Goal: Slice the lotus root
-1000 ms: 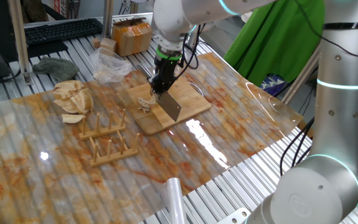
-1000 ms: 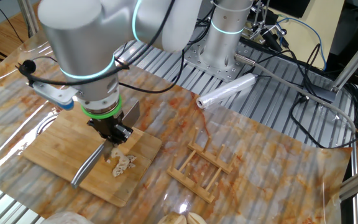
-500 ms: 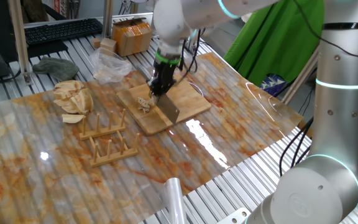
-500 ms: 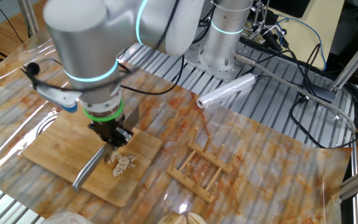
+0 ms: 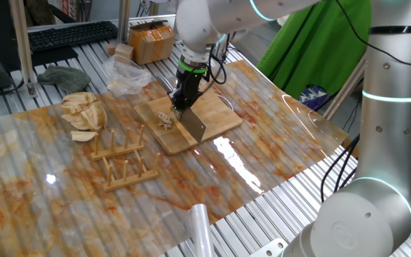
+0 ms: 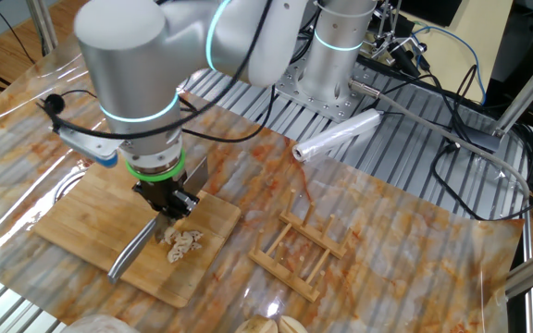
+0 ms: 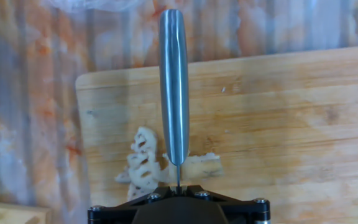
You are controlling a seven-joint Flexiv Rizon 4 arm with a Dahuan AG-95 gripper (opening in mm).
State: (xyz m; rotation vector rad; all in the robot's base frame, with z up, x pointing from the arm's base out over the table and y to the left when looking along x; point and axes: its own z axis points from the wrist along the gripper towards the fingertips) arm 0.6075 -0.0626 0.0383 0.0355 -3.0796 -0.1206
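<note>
At the far left of one fixed view a heap of pale wedges is seen on the table, well apart from the work, with a wooden rack nearer the centre. Further right, on the cutting board, the lotus root is found as a few thin holed slices with an uncut stub lying to the other side of the blade; in the hand view slices lie left of the blade and the stub right of it. The task is judged well advanced, with only that small remainder left to be cut. The cleaver is clamped by the top of its blade in the fully closed gripper, blade edge down at the board. Compared with a second earlier, the blade has been lowered slightly onto the root.
</note>
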